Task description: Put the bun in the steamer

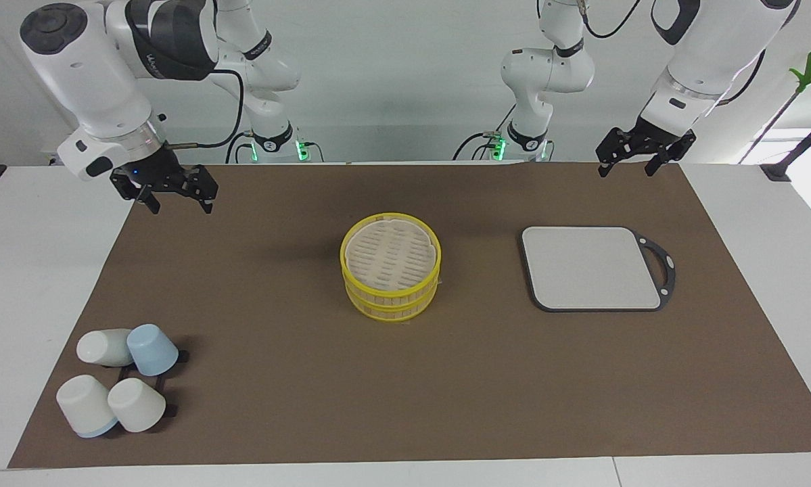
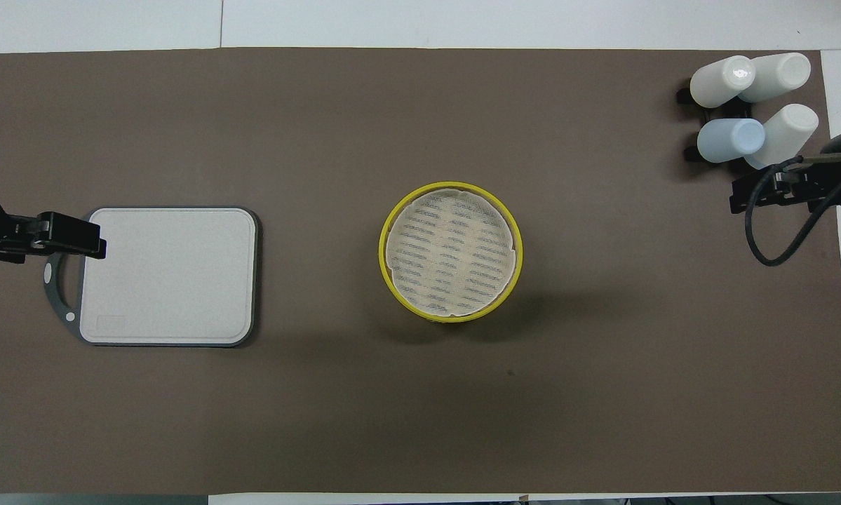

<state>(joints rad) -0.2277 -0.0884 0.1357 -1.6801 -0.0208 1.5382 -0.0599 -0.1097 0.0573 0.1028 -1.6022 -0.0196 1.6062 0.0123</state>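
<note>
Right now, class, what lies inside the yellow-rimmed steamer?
Inside the steamer only a pale liner sheet shows, with the slatted floor visible through it. No bun is visible in either view. The lower tier's inside is covered.

White table covered by brown mat. On mat centre: steamer, two yellow-rimmed tiers stacked, slatted floor covered by pale liner. Toward left arm's end: grey square board with dark rim and handle, lying flat. Toward right arm's end, farther from robots: four cups on dark rack, three white, one blue.
</note>
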